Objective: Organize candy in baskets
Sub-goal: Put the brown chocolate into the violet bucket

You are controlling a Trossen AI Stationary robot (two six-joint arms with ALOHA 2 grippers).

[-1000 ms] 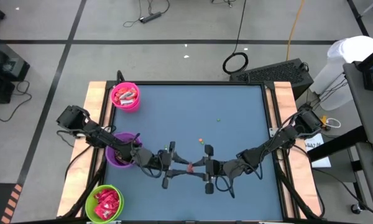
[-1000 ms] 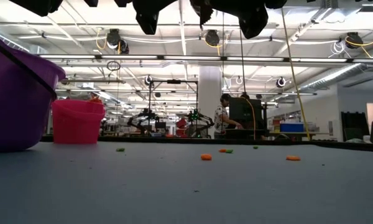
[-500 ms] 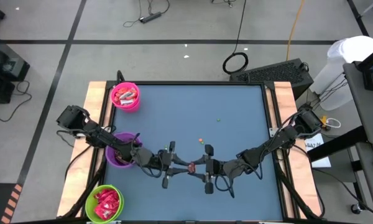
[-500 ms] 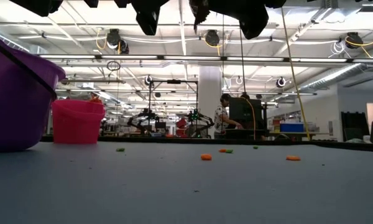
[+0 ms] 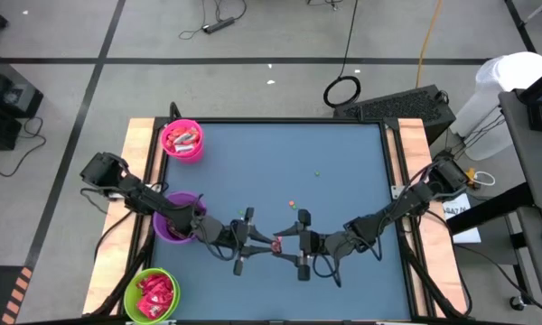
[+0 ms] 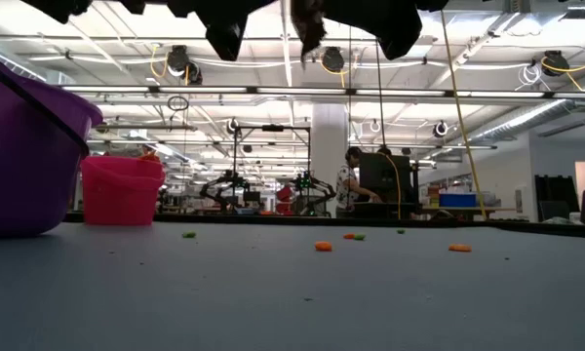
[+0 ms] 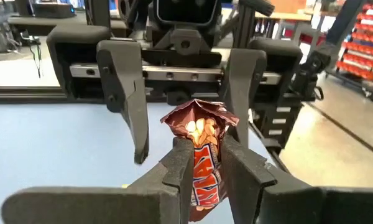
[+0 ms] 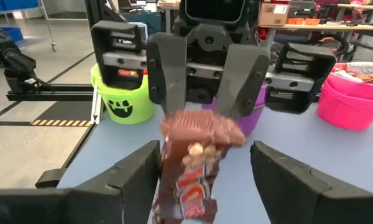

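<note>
**Candy bar between two grippers**

Left gripper [image 7: 202,163] clamps a brown-wrapped candy [image 7: 202,146] above the table [image 5: 343,181], just right of the purple basket [image 5: 174,225]. Facing it, the right gripper [image 8: 202,165] stands with jaws wide apart around the wrapper.

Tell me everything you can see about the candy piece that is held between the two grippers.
The candy piece is a small flat bar in a shiny dark brown wrapper with red-and-white lettering and a printed picture of nuts at one crimped end. It stands upright above the table, clamped between the fingers of the left gripper. The right gripper faces it with fingers spread wide on either side, not touching it. In the high view it sits mid-table, toward the near edge.
</note>
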